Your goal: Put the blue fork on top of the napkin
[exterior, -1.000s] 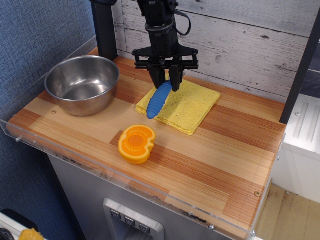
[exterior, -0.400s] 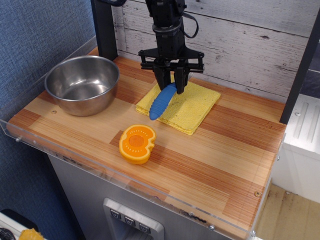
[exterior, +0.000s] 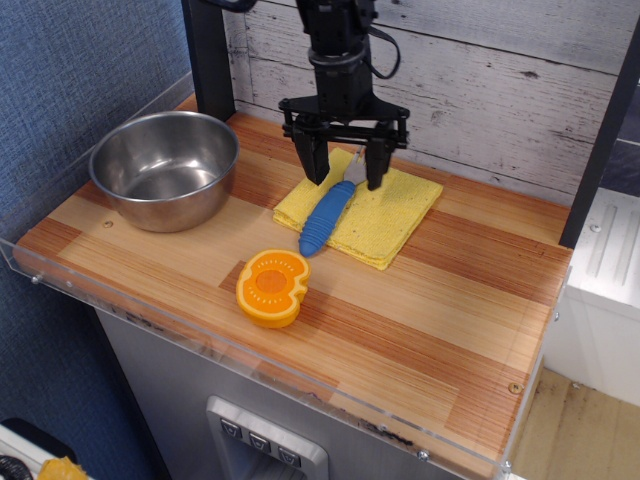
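Observation:
The blue fork (exterior: 324, 217) lies on the yellow napkin (exterior: 385, 215), its ribbed blue handle pointing to the front left and overhanging the napkin's front-left edge. Its silver tines (exterior: 352, 172) point toward the back, between the fingers. My gripper (exterior: 345, 172) hangs right above the tine end with its black fingers (exterior: 313, 160) spread apart. The fingers do not hold the fork. The napkin lies flat at the back middle of the wooden counter (exterior: 440, 300).
A steel bowl (exterior: 165, 168) stands at the left. A round orange toy slice (exterior: 273, 288) lies in front of the napkin. A clear plastic rim (exterior: 250, 360) runs along the counter's front edge. A plank wall (exterior: 480, 80) is behind.
The gripper moved a little right, opened its fingers and released the fork onto the napkin. The fork went from tilted in the grip to lying flat and free.

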### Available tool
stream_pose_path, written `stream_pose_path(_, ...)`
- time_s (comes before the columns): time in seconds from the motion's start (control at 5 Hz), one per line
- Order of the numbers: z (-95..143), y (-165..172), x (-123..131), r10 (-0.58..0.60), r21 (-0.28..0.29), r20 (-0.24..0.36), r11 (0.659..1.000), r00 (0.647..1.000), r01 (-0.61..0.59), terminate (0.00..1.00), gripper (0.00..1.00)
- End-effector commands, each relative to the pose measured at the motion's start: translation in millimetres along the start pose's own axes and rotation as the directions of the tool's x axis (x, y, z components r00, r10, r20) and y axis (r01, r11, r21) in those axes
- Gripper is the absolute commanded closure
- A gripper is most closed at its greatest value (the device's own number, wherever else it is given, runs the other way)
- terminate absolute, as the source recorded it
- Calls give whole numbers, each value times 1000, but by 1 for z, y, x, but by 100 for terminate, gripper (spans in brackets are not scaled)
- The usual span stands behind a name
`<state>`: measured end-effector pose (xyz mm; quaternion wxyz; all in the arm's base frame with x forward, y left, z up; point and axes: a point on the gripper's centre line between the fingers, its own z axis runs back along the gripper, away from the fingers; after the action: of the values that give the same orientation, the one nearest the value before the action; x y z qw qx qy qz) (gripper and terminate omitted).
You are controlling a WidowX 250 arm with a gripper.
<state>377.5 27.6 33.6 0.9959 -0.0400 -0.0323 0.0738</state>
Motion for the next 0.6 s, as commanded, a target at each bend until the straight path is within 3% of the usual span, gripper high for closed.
stream_pose_path(0.0,92,-26,-20,-98,75,221,994,970,84,0,0)
stream_pose_path(0.2,118,-35,-39,-133,107,237,988,962,110,0,0)
stream_pose_path(0.4,126,-36,-47,-157,93,213,986,964,140,0,0)
